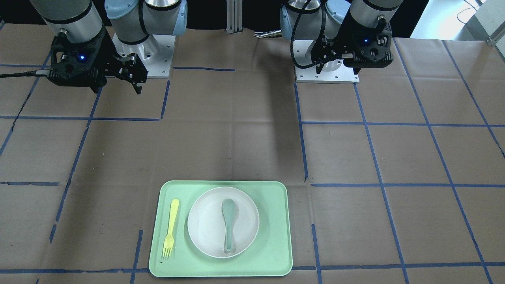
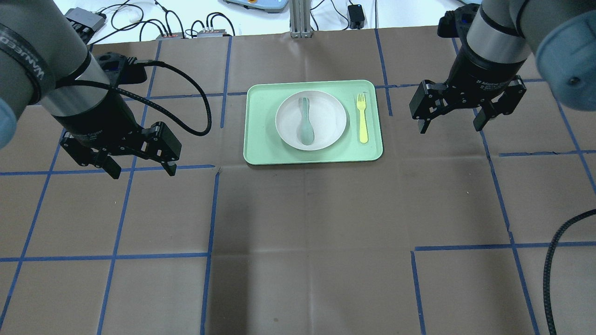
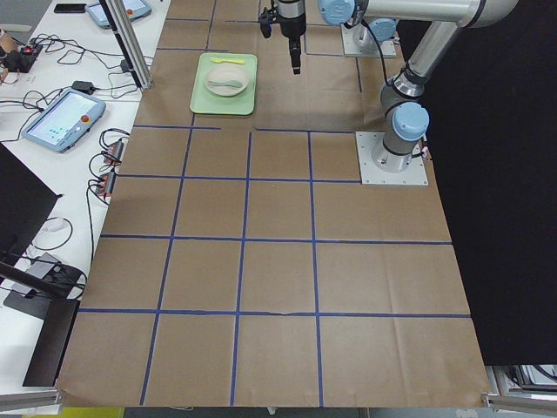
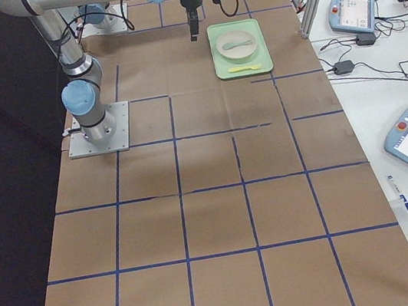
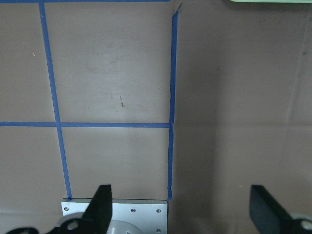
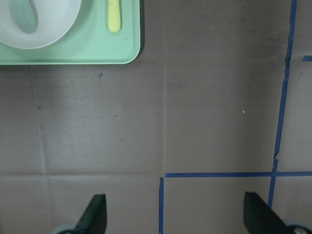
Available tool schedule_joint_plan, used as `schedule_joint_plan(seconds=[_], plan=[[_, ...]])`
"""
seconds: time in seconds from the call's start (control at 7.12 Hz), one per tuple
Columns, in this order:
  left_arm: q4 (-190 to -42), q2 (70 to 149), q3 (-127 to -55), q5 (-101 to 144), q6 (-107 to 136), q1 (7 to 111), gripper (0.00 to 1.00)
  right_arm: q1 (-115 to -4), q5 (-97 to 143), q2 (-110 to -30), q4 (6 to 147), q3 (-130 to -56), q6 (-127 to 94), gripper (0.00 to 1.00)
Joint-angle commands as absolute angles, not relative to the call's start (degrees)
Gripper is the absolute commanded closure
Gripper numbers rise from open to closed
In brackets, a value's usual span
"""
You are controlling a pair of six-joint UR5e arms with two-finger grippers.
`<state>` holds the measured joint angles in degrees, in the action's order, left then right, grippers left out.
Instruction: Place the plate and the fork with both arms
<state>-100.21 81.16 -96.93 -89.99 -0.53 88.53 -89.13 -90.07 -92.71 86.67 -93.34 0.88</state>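
The off-white plate (image 2: 328, 116) lies in the middle of a mint-green tray (image 2: 260, 146), with a grey-green spoon (image 2: 306, 122) resting in it. The pale-yellow fork (image 2: 362, 119) lies on the tray beside the plate, on the side of my right arm. My right gripper (image 2: 450, 129) hovers open and empty above the table, to the right of the tray. Its wrist view shows the plate (image 6: 53, 27), the fork's handle (image 6: 113, 17) and the tray's corner (image 6: 97, 51). My left gripper (image 2: 143, 173) is open and empty too, left of the tray and nearer to me.
Brown paper with a blue tape grid covers the table. The two arm bases (image 1: 327, 73) stand at the robot's edge. Cables and control boxes (image 2: 186, 32) lie beyond the far edge. The left wrist view shows a thin strip of the tray (image 5: 273, 1) and bare paper.
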Motion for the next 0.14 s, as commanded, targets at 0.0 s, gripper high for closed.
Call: schedule_joint_plan(seconds=[0.0], plan=[[-100.20, 81.12, -96.51, -90.00, -0.53, 88.51, 0.00, -89.12, -90.00, -92.81, 86.66, -93.34, 0.97, 0.00]])
